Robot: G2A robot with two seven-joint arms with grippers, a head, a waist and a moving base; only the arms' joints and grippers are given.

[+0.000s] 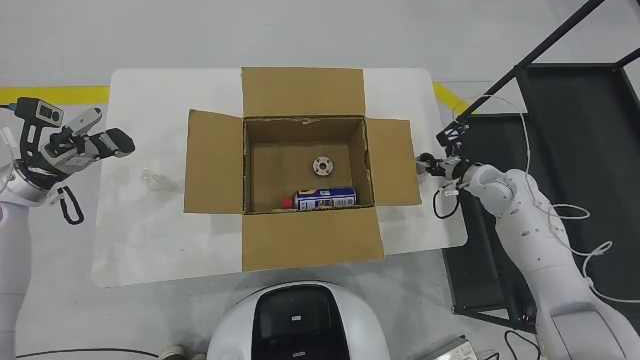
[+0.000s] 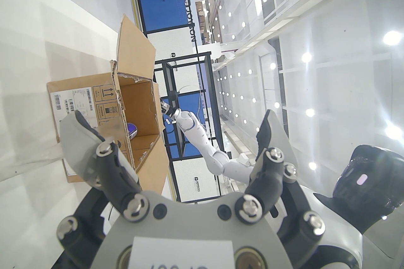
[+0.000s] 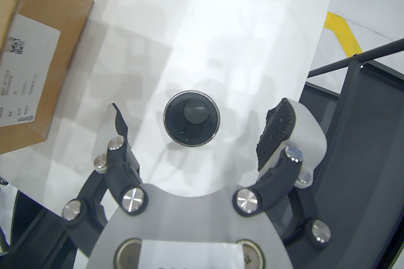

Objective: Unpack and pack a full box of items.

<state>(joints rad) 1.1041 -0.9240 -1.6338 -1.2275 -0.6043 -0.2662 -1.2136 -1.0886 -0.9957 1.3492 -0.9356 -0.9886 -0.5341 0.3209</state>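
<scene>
- The left hand (image 1: 120, 143) sits over the left edge of the white tabletop (image 1: 150, 240), well apart from the box. Its two fingers are spread wide and hold nothing.
- A small clear thing (image 1: 152, 175) lies on the tabletop between that hand and the box; it is too small to tell what it is.
- The cardboard box (image 1: 214, 175) stands in the middle of the tabletop with all four flaps folded outward and flat.
- Inside the box, a round ring-shaped part (image 1: 322, 165) lies on the floor near the centre. A blue, yellow and red spray can (image 1: 326, 199) lies on its side along the wall nearest the robot.
- The right hand (image 3: 199, 108) is by the right edge of the tabletop, just beyond the box's right flap, with its fingers wide apart and empty.
- A round open-topped cup or tube, dark inside, stands on the tabletop between those fingers and touches neither.
- A dark metal rack (image 1: 580, 140) stands just right of the tabletop.
</scene>
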